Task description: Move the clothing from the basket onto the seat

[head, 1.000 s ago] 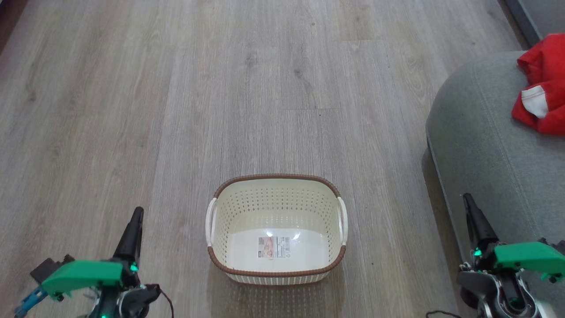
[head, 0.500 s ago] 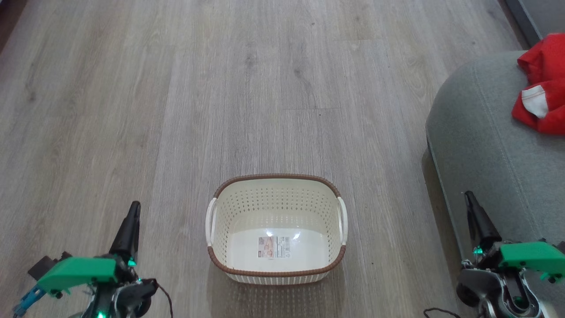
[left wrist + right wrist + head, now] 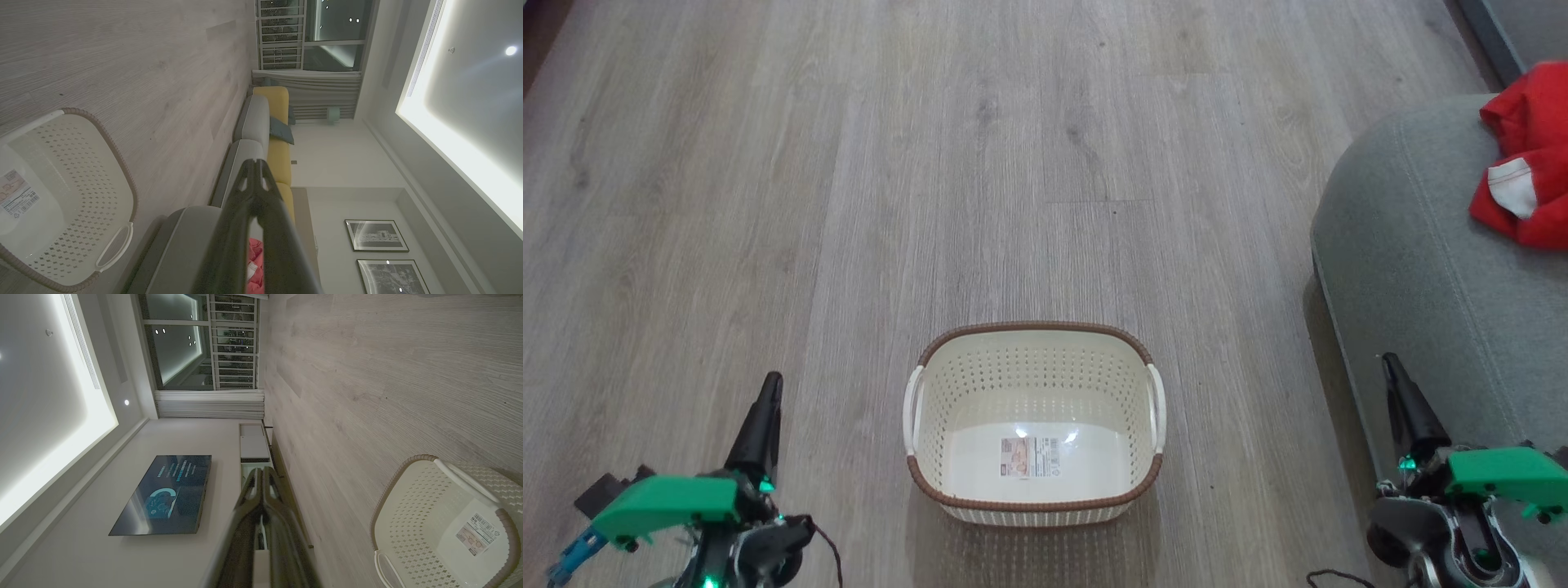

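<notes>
1. Pressed together, empty, barely shifted this past second: left fingers, lower left; right fingers, lower right.
2. The basket, lower centre, is empty; clothing lies on the seat, upper right: task apparently complete.

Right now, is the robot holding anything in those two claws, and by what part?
Nothing is held. The left gripper and right gripper are both shut on air, either side of the empty basket; the clothing lies on the seat.

Grey wood-look floor, wall TV, dark window w/ curtains, 2 framed pics, lit ceiling recess
</notes>
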Motion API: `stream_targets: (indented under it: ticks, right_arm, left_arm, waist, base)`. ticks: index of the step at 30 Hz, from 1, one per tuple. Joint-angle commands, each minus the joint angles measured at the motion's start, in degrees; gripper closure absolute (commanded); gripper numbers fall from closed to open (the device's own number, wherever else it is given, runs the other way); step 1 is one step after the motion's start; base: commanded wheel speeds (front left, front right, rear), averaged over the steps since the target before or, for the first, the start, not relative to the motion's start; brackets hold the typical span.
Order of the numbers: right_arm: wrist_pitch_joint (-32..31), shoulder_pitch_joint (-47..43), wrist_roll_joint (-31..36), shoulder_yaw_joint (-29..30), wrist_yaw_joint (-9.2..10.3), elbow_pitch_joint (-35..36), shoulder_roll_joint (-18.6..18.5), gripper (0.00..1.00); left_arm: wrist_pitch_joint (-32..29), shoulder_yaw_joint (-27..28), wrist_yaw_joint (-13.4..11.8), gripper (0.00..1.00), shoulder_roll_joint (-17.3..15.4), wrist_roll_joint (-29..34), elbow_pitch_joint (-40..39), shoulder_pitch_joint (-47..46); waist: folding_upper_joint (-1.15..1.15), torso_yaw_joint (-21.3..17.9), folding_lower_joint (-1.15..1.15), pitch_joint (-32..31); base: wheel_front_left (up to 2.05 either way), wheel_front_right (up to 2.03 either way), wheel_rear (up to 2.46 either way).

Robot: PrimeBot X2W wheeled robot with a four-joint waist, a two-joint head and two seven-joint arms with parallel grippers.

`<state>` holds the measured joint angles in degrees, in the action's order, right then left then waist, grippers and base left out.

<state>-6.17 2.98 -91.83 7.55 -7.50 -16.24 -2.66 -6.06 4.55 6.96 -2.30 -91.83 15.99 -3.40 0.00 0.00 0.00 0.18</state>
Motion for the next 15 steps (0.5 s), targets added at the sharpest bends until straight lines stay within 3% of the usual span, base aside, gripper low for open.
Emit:
stream_targets:
  ticks: [1, 15]
  right_arm:
    - [-0.3, 3.2, -0.3, -1.0, 0.01, 2.2, -0.2, 1.0]
    - [-0.3, 3.2, -0.3, -1.0, 0.01, 2.2, -0.2, 1.0]
  left_arm:
    - [-0.4, 2.0, 0.5, 1.0, -0.6, -0.3, -1.9, -2.8]
    - [-0.4, 2.0, 0.5, 1.0, -0.6, -0.3, -1.9, -2.8]
  waist:
    - [0.0, 0.0, 0.0, 0.0]
    - [0.0, 0.0, 0.0, 0.0]
  base:
    - [0.0, 0.0, 0.0]
    - [0.0, 0.0, 0.0]
